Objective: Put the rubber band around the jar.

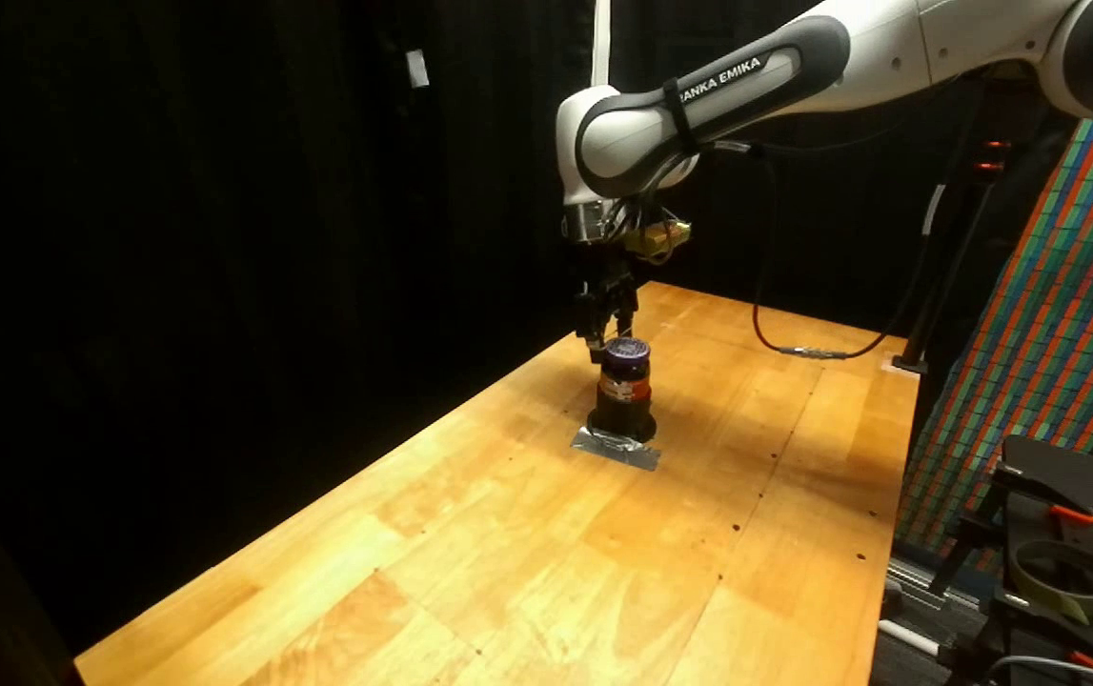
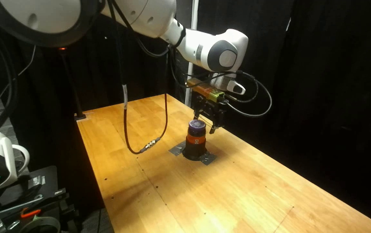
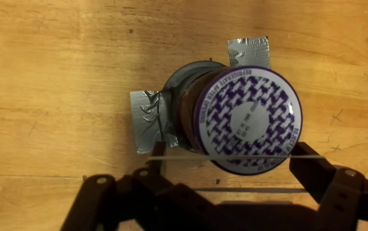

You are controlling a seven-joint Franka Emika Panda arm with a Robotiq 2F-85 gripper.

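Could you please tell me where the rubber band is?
In the wrist view, the rubber band stretches across the open gripper, low and mostly right of centre, in front of the jar's lid.

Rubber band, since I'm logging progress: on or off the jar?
Off: in the wrist view, the rubber band stretches straight between the spread jaws, not around the jar.

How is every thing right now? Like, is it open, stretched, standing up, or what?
Jar: upright, in or on a dark base, can't tell which
Lid: on the jar
Gripper: open, fingers apart
Rubber band: stretched between the fingers, not around the jar
Tape: stuck to the table, wrinkled, one strip lapping the dark base
Cable: hanging in a loop
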